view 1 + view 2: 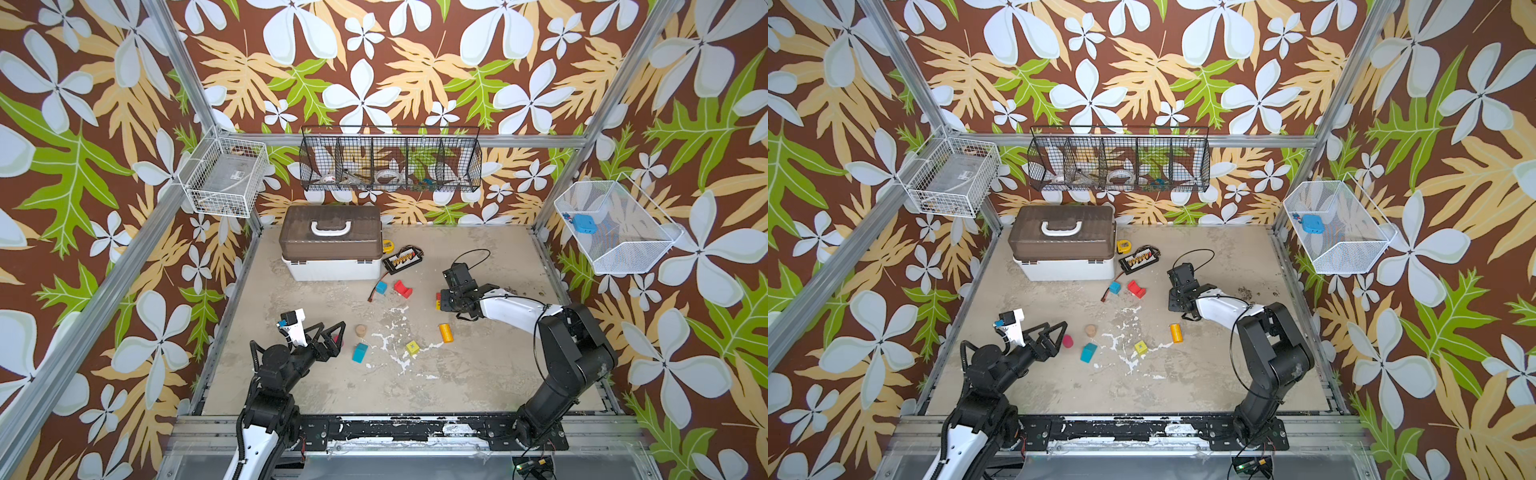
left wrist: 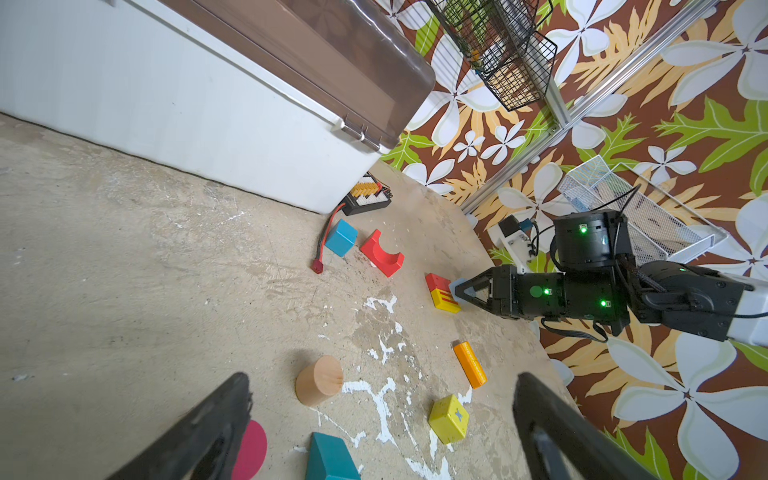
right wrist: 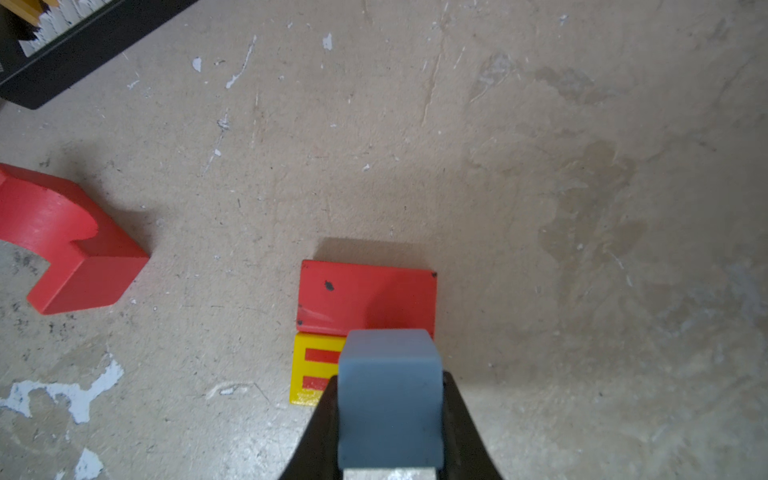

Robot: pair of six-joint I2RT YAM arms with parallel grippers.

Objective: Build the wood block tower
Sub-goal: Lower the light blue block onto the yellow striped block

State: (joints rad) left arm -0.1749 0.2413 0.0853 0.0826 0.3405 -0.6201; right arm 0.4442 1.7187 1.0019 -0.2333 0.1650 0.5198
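1. Leaf-and-flower wallpaper surrounds a worn beige bench. A white case with a brown lid and a black connector board sit at its back.
2. Right of centre, the right tool is pinching a grey-blue cube low over a yellow block with red stripes. Whether cube and block touch cannot be told.
3. A flat red block touches the yellow block on its far side. Whether it is stacked on it or lies beside it is unclear.
4. At the front left, the left tool is spread wide with nothing between its fingers, just beside a pink cylinder.
5. Near that tool are a plain-wood cylinder and a teal house-shaped block.
6. Towards the middle lie a yellow cube and an orange bar, apart from each other.
7. A blue cube and a red arch lie near each other, in front of the connector board.
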